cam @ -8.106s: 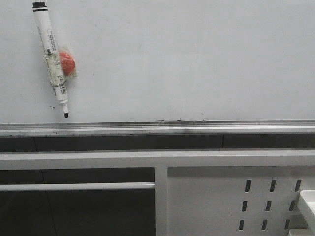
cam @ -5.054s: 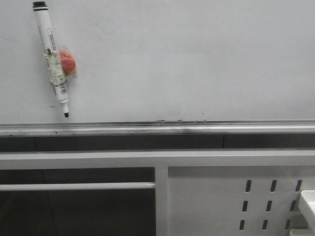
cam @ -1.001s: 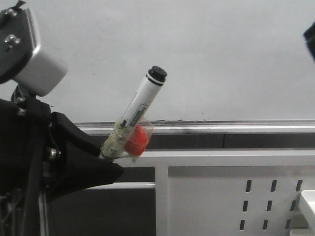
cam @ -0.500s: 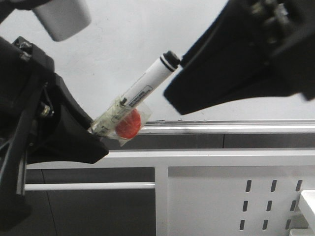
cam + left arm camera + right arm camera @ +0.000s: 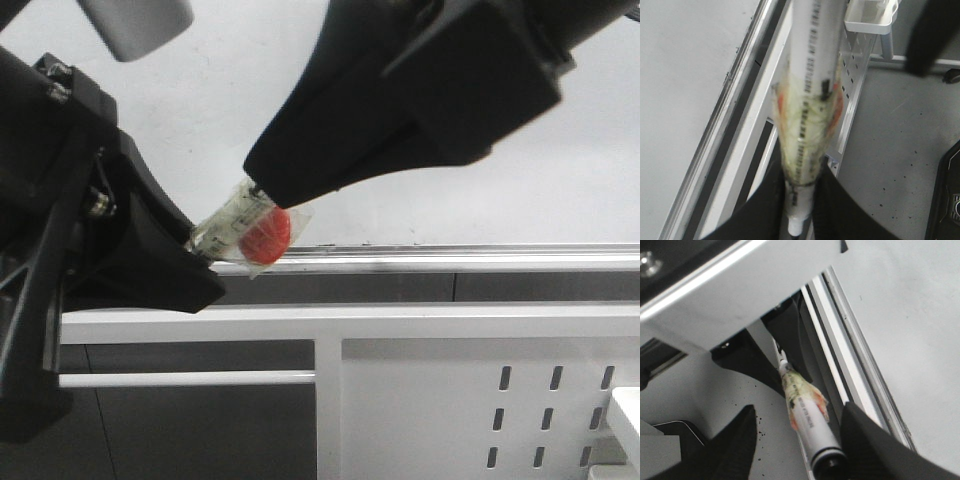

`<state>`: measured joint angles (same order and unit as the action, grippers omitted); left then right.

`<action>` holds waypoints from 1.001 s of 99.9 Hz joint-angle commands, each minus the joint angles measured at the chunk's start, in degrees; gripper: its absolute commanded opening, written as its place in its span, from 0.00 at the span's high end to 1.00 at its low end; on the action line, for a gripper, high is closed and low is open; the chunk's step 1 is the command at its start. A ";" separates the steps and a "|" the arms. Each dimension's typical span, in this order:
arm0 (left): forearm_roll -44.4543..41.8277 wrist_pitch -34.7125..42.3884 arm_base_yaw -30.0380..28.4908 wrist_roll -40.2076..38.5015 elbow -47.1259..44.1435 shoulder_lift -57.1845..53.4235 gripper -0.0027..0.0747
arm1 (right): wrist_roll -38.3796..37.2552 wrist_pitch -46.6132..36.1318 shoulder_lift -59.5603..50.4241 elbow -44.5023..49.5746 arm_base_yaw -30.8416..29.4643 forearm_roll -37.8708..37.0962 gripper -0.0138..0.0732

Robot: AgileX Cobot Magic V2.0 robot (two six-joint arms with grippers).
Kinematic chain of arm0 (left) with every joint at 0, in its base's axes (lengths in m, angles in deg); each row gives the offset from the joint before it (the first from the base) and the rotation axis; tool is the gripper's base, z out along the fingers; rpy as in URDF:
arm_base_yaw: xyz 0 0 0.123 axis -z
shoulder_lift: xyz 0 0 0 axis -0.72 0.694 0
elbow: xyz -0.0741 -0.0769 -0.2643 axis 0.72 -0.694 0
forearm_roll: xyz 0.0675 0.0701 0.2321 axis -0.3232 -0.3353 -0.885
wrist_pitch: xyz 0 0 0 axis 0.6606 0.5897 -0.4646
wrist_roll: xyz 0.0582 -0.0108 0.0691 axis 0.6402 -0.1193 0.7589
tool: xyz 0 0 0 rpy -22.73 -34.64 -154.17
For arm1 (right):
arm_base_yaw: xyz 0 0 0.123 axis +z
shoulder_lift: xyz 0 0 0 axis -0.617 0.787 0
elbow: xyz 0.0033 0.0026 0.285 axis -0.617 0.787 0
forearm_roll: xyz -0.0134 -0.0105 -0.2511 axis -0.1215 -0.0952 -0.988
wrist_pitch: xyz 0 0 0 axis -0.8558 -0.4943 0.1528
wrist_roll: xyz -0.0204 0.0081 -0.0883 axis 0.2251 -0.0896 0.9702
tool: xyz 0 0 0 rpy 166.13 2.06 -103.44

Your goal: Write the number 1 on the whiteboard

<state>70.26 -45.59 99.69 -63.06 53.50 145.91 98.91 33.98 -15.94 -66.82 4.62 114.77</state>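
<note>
- The left gripper [image 5: 801,200], a black two-fingered claw at the left of the scene, is closed around the tip end of a white marker pen [image 5: 810,90]; its fingers [image 5: 832,210] press against the barrel on both sides.
- The marker pen [image 5: 232,222] slants up and to the right out of the left gripper [image 5: 190,262] in the front view. A band of clear tape [image 5: 225,225] wraps its middle and binds a red round magnet [image 5: 265,238] to the barrel.
- The right gripper [image 5: 795,440] reaches in from the upper right. Its two black fingers [image 5: 735,440] are spread apart on either side of the pen's capped end, and the black cap [image 5: 832,462] lies in the gap between them; they do not appear to clamp it.
- In the front view the right gripper [image 5: 270,170] covers the upper half of the pen.
- The whiteboard [image 5: 560,180] fills the far background, a smooth pale grey surface. No stroke for the number 1 shows on the visible part of it.
- A silver ledge [image 5: 450,258] runs along the whiteboard's lower edge.
- Below it stands a white perforated panel [image 5: 540,410].
</note>
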 commanded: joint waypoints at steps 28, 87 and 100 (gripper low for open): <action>-0.28 3.43 0.38 -0.07 1.83 -1.49 0.99 | 0.34 -1.05 -0.93 -2.11 0.09 1.19 0.65; -0.39 6.89 0.38 -0.07 1.83 -1.49 0.97 | 0.34 -0.52 -0.93 -2.11 0.09 3.48 0.93; -0.13 10.37 0.38 -0.07 1.83 -2.00 0.71 | 0.24 -0.52 -0.93 -2.11 0.09 4.39 0.93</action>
<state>68.84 -44.26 99.71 -61.60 53.40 145.91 99.13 35.31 -15.90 -67.03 4.67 116.93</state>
